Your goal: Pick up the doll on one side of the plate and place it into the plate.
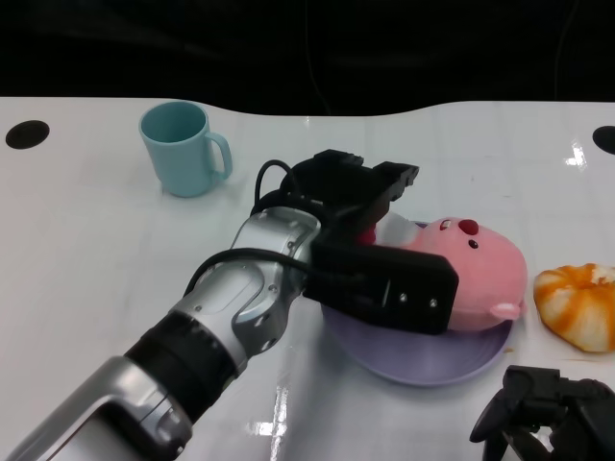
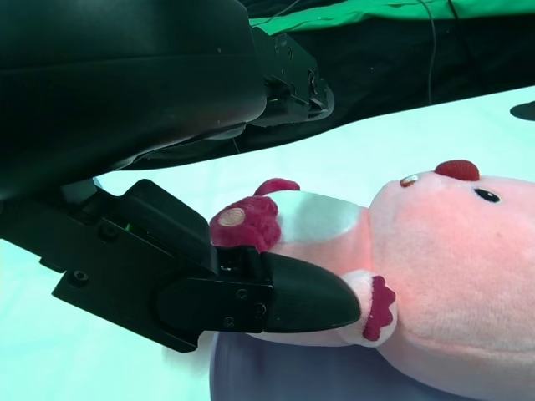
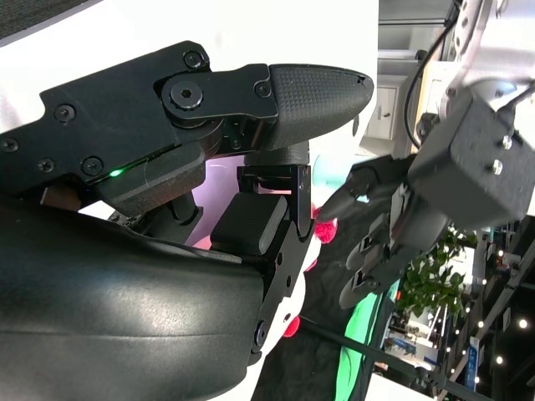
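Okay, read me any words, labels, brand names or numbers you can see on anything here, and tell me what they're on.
None can be read in any view.
The teal mug, the pink doll, the purple plate and the orange plush carry no print.
The left hand and right hand show no readable marking.

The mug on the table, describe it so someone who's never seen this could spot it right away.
On the white table, look to the far left, well away from the purple plate. The mug stands upright there alone, the only light blue thing, its handle facing the plate.
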Controlling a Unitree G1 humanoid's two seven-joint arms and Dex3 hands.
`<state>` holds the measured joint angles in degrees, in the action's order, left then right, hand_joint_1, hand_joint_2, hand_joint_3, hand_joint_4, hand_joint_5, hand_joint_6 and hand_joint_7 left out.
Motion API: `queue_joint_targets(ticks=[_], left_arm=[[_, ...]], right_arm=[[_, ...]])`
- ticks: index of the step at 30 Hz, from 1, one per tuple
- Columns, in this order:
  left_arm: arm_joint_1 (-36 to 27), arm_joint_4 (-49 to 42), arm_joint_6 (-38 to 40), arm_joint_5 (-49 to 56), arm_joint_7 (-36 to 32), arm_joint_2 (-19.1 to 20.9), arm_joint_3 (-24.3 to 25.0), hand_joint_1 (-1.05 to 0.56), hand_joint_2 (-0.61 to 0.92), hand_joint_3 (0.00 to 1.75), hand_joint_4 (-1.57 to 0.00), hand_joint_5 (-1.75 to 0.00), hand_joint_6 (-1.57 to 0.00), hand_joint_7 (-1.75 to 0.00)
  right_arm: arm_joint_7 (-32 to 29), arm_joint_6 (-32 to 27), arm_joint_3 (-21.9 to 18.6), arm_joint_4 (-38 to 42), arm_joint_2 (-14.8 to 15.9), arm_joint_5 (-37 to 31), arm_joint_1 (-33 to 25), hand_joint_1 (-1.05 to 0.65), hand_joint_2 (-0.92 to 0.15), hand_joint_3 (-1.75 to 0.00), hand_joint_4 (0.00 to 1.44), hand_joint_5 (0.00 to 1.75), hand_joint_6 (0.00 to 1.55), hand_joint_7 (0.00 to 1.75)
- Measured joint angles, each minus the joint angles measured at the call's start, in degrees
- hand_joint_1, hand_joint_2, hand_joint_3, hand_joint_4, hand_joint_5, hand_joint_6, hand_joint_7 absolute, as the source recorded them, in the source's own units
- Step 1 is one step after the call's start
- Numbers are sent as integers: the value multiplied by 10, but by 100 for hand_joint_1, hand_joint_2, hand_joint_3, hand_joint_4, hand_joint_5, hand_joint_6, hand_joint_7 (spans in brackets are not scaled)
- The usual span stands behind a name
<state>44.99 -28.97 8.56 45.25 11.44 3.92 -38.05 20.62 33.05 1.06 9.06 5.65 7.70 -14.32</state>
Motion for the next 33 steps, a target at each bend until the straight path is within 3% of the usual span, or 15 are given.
queue_joint_targets(ticks=[8, 13, 15, 19, 22, 25, 26, 27, 28, 29, 31, 33], left_arm=[[-79, 142, -22, -30, 20, 62, 45, -102, 92, 58, -6, -9, -9, -3], [-100, 172, -30, -36, 26, 77, 57, -101, 92, 58, -6, -10, -10, -3], [-135, 208, -64, -82, 25, 86, 93, -83, 92, 41, -28, -25, -26, -9], [-219, 271, -141, -183, 13, 101, 166, -49, 92, 14, -49, -39, -51, -13], [-263, 272, -179, -262, 12, 96, 211, -27, 91, 6, -60, -50, -68, -15], [-294, 270, -215, -339, 12, 77, 243, -18, 91, 7, -64, -69, -82, -16], [-299, 270, -224, -360, 15, 71, 250, -16, 89, 14, -64, -83, -86, -22], [-305, 269, -235, -385, 22, 68, 257, -16, 77, 39, -64, -94, -86, -35], [-310, 269, -242, -404, 28, 67, 263, -15, 60, 75, -65, -103, -83, -53], [-316, 270, -247, -424, 35, 66, 271, -14, 50, 96, -69, -109, -82, -67], [-332, 271, -249, -460, 48, 62, 283, -13, 41, 117, -73, -115, -81, -84], [-355, 281, -242, -495, 59, 57, 295, -12, 36, 132, -75, -134, -77, -110]], right_arm=[[0, -1, -3, 0, 1, 1, 0, -99, -92, -42, 97, 140, 97, 108], [0, -1, -4, 0, 2, 1, 0, -99, -92, -42, 97, 141, 97, 108], [0, -1, -4, -1, 1, 0, 1, -99, -92, -43, 97, 141, 97, 108], [0, -2, -8, -1, 3, 1, -1, -98, -92, -43, 97, 141, 96, 108], [3, -1, -8, 0, 4, 2, 3, -97, -92, -44, 96, 141, 96, 108], [3, -1, -8, 2, 4, 1, 5, -98, -92, -44, 96, 141, 96, 108], [3, -1, -8, 2, 4, 1, 5, -98, -92, -44, 96, 141, 96, 109], [3, -1, -8, 2, 4, 1, 5, -98, -92, -44, 96, 141, 96, 109], [3, -2, -8, 2, 4, 1, 5, -98, -92, -44, 97, 141, 96, 109], [3, -2, -8, 2, 4, 1, 4, -98, -92, -43, 97, 141, 96, 109], [3, -2, -8, 2, 4, 1, 3, -97, -92, -43, 96, 141, 96, 109], [3, -2, -8, 2, 4, 1, 4, -97, -92, -43, 96, 141, 96, 109]])
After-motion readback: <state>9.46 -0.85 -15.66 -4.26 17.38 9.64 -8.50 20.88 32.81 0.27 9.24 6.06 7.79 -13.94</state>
